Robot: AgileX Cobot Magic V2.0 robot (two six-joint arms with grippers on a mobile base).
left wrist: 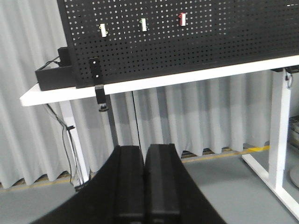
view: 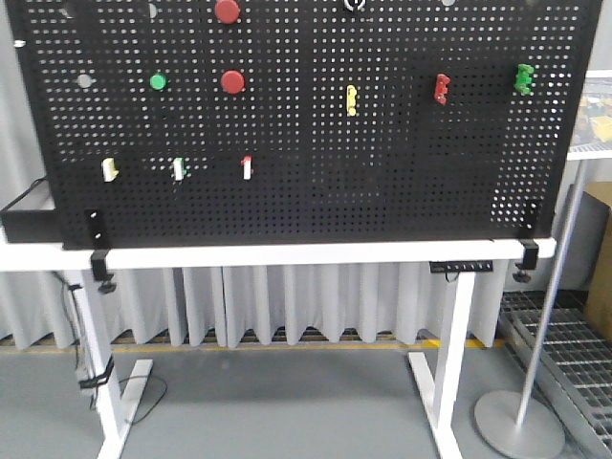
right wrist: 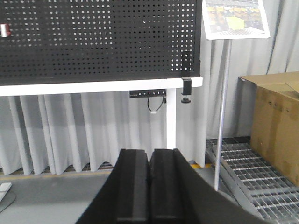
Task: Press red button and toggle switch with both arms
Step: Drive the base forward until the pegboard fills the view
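Plainly, both grippers are pressed together and empty, well apart from the pegboard.

On the left gripper the two black fingers meet along their whole length with nothing between them, and the right gripper looks the same; neither touches anything. The pegboard stands upright on the white table, clamped at its front edge. The upper red button sits at the board's top edge, left of centre, and the lower red button is just below it, beside a green button. The toggle switch is near the top edge too, right of the upper red button, and only partly in view.
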